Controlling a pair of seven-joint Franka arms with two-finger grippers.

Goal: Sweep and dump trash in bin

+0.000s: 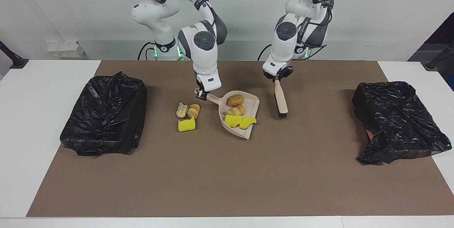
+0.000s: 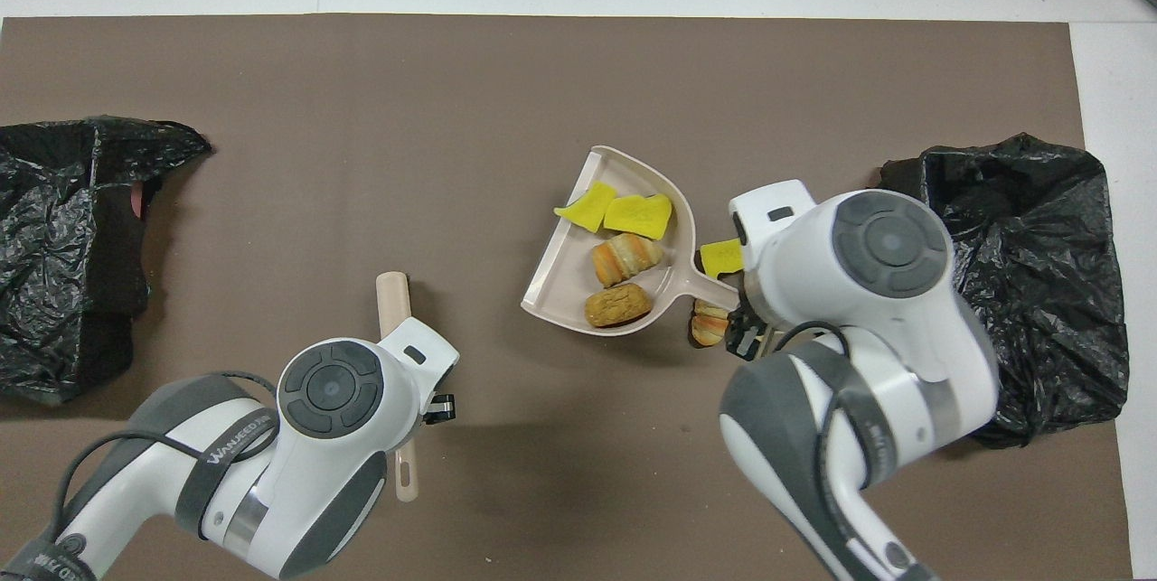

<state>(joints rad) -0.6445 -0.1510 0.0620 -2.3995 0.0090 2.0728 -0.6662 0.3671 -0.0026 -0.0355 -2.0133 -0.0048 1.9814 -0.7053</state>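
Note:
The beige dustpan (image 1: 252, 102) is held up above mid-mat and holds two bread-like pieces (image 1: 235, 100) and two yellow sponge chunks (image 1: 233, 120). My right gripper (image 1: 201, 95) is shut on the dustpan's handle. Beside the pan, toward the right arm's end, lie a yellow sponge chunk (image 1: 186, 125), a bread piece (image 1: 194, 110) and a pale piece (image 1: 182, 110). My left gripper (image 1: 278, 77) is shut on the handle of the beige brush (image 1: 282, 102). The brush's black bristles (image 1: 282, 115) point down at the mat, beside the pan toward the left arm's end. In the overhead view the pan (image 2: 624, 174) shows its load; the brush (image 2: 394, 301) is partly under my left arm.
A bin lined with a black bag (image 1: 106, 118) stands at the right arm's end of the brown mat. A second bin lined with a black bag (image 1: 397, 118) stands at the left arm's end. White table (image 1: 21, 114) surrounds the mat.

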